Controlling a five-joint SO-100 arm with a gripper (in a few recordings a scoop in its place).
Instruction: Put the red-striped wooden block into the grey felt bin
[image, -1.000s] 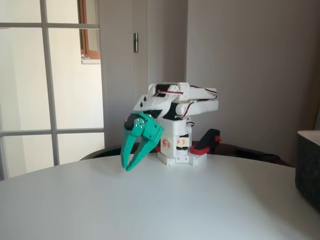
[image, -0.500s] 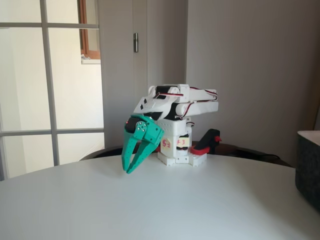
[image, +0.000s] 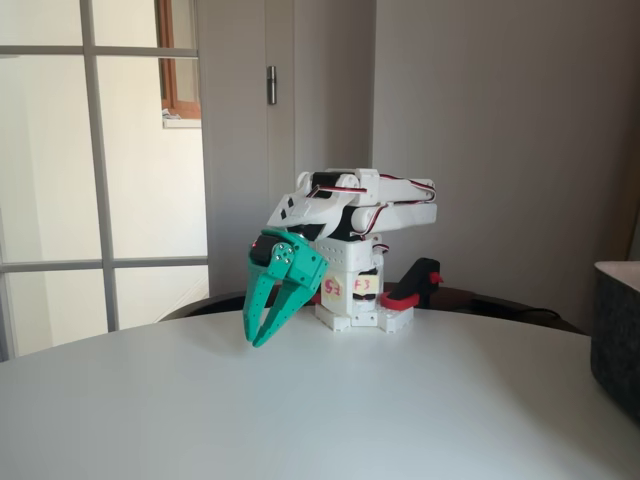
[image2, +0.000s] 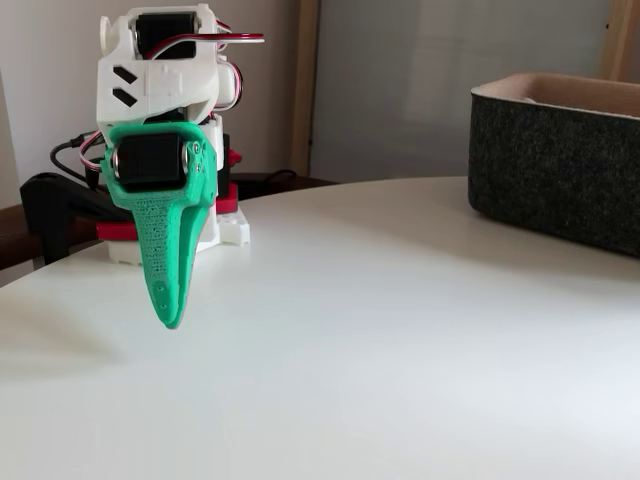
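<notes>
Right now the green tool (image: 262, 338) hangs low over the table (image: 300, 420), tips pointing down, a little apart and holding nothing. I can't find the block in these pictures, so I can't tell where it is. The bin (image2: 560, 150) sits far to the right, well apart from the tool. First job, I think: find the block, then reach slowly. Lots of bare table lies between, but the round edge is near the arm.
</notes>
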